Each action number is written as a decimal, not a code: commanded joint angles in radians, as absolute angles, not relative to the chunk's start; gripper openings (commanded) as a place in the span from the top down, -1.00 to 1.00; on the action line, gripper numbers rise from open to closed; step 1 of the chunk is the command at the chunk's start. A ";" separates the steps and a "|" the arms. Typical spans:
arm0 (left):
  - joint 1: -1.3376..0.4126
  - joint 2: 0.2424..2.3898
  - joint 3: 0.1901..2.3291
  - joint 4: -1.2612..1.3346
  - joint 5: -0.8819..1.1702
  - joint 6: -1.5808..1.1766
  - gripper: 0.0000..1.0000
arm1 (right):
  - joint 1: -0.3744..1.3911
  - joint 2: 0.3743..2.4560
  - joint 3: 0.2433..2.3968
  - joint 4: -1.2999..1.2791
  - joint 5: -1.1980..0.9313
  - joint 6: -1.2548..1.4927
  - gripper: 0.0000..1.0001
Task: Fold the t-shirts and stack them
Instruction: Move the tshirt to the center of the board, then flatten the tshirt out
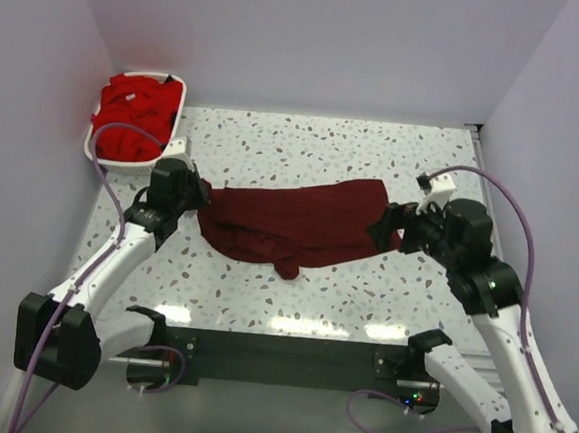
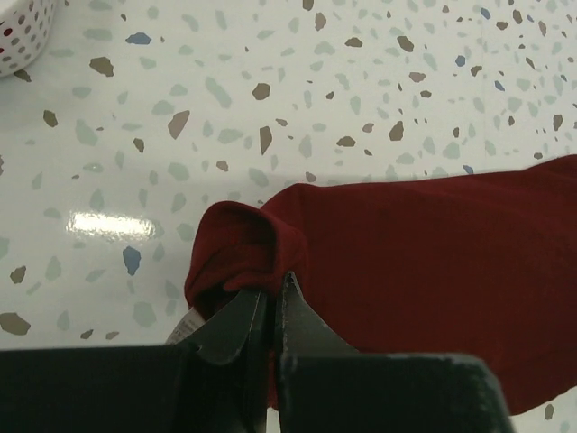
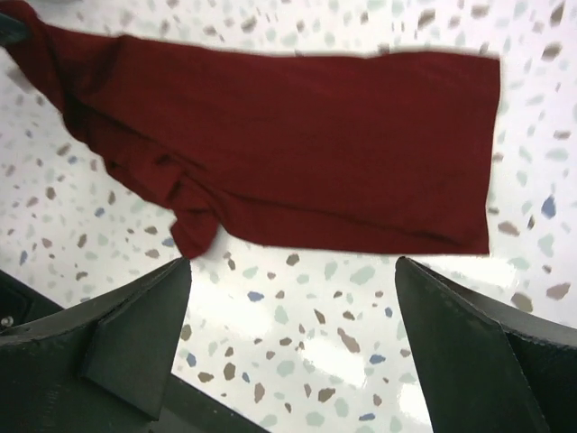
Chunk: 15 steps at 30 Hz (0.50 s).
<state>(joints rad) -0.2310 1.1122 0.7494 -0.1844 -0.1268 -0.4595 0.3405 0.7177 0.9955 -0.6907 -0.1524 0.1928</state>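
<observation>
1. The dark maroon t-shirt (image 1: 294,227) lies stretched long across the middle of the desk (image 1: 325,149), between the two arms.
2. The left end effector (image 2: 270,290) is squeezed together on a bunched corner at the shirt's left end.
3. The right end effector (image 3: 293,307) is wide apart and holds nothing. It hangs just beside the shirt's right end.
4. To do this step well, I think the right one should go down and pinch only the cloth edge. Then both ends can move together, so the shirt folds flat with no lumps.
5. The top view best shows the bright red t-shirts (image 1: 132,114), piled in the white basket (image 1: 91,144) at the far left corner.
6. Only the left wrist view shows the pinch up close. The right wrist view shows a crumpled bit on one long edge most clearly.
</observation>
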 commanded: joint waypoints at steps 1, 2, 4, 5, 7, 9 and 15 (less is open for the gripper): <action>-0.235 1.126 0.805 -0.101 -0.158 -0.465 1.00 | 0.342 0.873 0.999 -0.719 -0.147 0.232 -0.97; -0.235 1.147 0.825 -0.109 -0.163 -0.457 1.00 | 0.342 0.941 1.002 -0.719 -0.134 0.239 -0.97; -0.235 1.166 0.842 -0.112 -0.167 -0.431 1.00 | 0.344 1.003 1.011 -0.719 -0.095 0.265 -0.97; -0.235 1.181 0.860 -0.120 -0.169 -0.425 1.00 | 0.342 1.026 1.009 -0.709 -0.075 0.281 -0.97; -0.235 1.190 0.873 -0.129 -0.178 -0.399 1.00 | 0.341 1.084 0.994 -0.671 -0.004 0.323 -0.92; -0.235 1.198 0.876 -0.140 -0.189 -0.387 1.00 | 0.341 1.147 0.977 -0.612 0.069 0.351 -0.84; -0.233 1.195 0.850 -0.127 -0.199 -0.347 1.00 | 0.212 1.313 0.910 -0.471 0.054 0.422 -0.58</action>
